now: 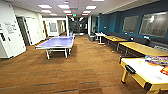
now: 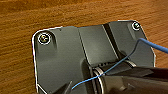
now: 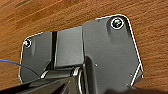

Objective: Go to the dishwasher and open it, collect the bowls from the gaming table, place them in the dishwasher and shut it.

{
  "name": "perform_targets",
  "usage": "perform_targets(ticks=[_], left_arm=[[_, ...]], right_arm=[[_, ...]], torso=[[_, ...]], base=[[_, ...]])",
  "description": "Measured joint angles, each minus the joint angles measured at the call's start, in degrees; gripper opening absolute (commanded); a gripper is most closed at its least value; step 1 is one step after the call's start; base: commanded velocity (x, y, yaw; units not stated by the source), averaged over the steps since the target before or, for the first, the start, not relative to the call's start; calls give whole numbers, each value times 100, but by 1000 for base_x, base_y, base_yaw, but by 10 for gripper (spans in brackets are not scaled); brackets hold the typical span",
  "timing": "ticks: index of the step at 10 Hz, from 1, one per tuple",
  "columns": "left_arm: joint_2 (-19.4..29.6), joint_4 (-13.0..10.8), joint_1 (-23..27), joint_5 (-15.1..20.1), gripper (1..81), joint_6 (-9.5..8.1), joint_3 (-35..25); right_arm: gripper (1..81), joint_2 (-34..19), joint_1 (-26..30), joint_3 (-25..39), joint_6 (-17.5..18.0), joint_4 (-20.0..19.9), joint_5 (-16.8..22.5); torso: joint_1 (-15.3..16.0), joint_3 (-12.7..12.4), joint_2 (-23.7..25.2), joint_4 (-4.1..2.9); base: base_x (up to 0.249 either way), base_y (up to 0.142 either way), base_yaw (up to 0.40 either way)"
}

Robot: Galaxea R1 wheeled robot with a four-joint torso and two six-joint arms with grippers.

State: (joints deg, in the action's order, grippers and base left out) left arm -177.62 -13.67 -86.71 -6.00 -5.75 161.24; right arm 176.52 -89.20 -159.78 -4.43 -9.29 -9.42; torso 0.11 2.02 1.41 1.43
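The dishwasher is out of view. I face a long lounge with a brown wood-grain floor. At the near right stands a yellow-framed game table (image 1: 147, 72) with a white top and something colourful lying at its far end. I cannot tell what kind of game table it is. Both wrist views look down past my dark plates onto the wood-grain floor (image 2: 37, 15) (image 3: 50, 15). A thin blue cable (image 2: 120, 62) crosses the left wrist view.
A blue table-tennis table (image 1: 57, 42) stands at the middle left. Yellow tables (image 1: 142, 48) line the blue right wall, with a small white table (image 1: 100, 35) beyond them. White doors (image 1: 10, 32) are on the left. A corridor (image 1: 77, 25) opens straight ahead.
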Motion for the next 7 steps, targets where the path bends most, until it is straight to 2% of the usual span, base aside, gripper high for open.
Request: perform_targets(ticks=[3,7], left_arm=[[0,0,30,-11,811,0,-2],[-2,0,17,-11,811,0,-2]], right_arm=[[811,16,50,2,0,-2,-22],[811,13,50,9,2,-7,-24]], torso=[[9,2,-5,0],[11,5,-7,0]], base=[[146,0,0],[18,0,0]])
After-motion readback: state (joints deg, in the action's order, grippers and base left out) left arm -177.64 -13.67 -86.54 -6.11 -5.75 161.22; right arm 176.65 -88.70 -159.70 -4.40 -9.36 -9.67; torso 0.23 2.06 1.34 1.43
